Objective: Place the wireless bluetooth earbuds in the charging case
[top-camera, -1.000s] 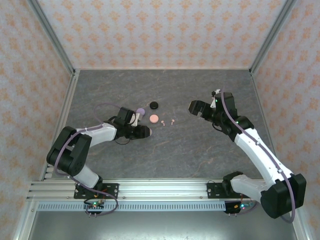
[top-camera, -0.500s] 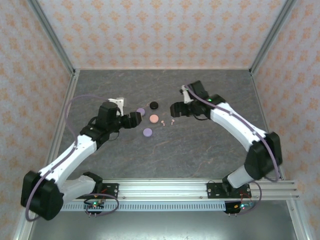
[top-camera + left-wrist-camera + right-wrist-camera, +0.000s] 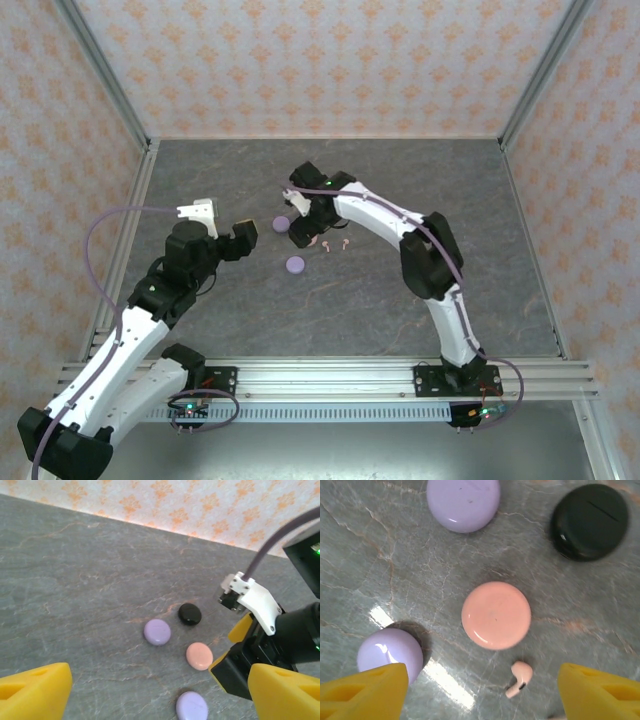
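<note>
With left fingers (image 3: 32,692) and right fingers (image 3: 365,692) both apart, the right should straddle the pink earbud (image 3: 519,679) squarely, clear of the pink case (image 3: 496,615).

Top external: high above and behind the arm bases (image 3: 195,375), looking down over the whole table (image 3: 350,300). Left wrist: low at the left, slanting toward the far wall (image 3: 150,500), middling range. Right wrist: straight down, very close. Shared by all three: near lavender case (image 3: 294,265).
</note>
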You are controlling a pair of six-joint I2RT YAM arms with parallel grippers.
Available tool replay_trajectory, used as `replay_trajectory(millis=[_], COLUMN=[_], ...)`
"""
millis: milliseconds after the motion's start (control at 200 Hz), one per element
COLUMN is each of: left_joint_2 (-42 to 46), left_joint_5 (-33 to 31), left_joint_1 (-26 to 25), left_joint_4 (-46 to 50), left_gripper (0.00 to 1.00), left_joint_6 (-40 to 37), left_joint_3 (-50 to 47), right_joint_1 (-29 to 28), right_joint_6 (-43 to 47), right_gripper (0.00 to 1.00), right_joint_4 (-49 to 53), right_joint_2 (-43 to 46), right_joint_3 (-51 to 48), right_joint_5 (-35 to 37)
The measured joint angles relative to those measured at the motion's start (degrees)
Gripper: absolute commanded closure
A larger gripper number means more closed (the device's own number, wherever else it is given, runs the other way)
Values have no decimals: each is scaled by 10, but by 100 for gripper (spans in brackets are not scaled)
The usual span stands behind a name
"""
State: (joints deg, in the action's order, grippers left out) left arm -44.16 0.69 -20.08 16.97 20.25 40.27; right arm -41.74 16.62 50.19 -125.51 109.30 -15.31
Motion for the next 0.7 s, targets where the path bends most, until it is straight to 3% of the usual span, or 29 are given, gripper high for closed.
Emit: replay_trajectory(millis=[290, 701], left_joint_2=[8, 10], left_joint_5=[-14, -16], left_joint_1=[0, 0], left_joint_4=[15, 18], left_gripper=[9, 7], left_joint_6=[-5, -4], left_joint_3=[-4, -11], right_joint_1=[0, 0], right_joint_6=[40, 40], right_gripper=[25, 25], right_joint_4=[43, 56], right_joint_2=[-92, -140], right_joint_3=[106, 151], right_joint_5=[-2, -19])
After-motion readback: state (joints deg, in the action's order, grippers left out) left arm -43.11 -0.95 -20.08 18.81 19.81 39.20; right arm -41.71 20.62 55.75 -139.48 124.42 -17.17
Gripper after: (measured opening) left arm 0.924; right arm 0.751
